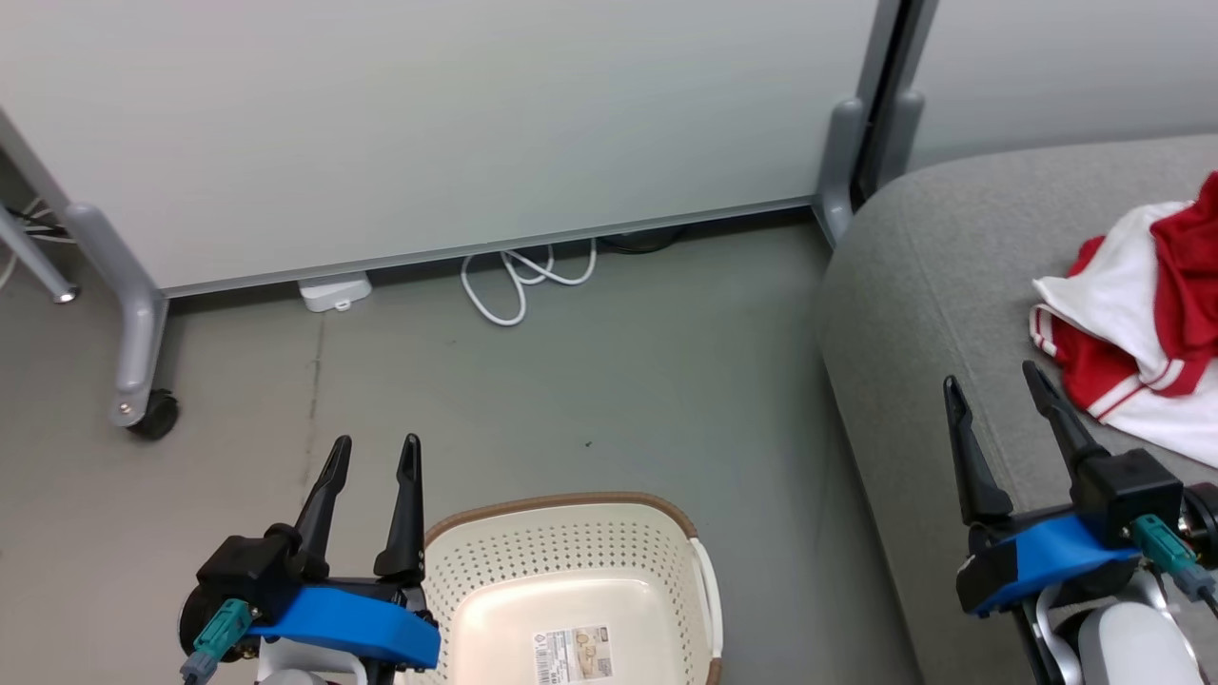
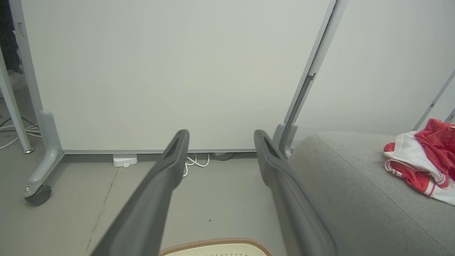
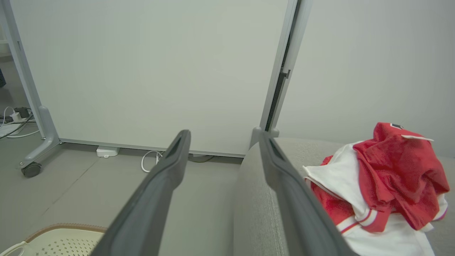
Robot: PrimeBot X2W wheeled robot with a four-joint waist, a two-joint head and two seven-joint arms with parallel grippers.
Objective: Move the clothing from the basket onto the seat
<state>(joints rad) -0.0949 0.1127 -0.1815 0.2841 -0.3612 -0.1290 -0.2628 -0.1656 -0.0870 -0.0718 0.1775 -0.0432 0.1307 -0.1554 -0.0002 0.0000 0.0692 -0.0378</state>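
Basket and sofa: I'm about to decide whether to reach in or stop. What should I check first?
1. Cream-white perforated plastic basket emptied: ok in the visible part, just a label on its floor; near end cut off.
2. Red-and-white sports clothing lying on the light-grey fabric sofa: ok.
3. Clothing back from the sofa's rounded edge: ok.
4. Left gripper fingers apart, holding nothing: ok.
5. Right gripper fingers apart, holding nothing: ok.
6. Pile holds all the clothing: cannot tell.

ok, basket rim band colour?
Brown rim band on the cream-white basket; head view shows it best.
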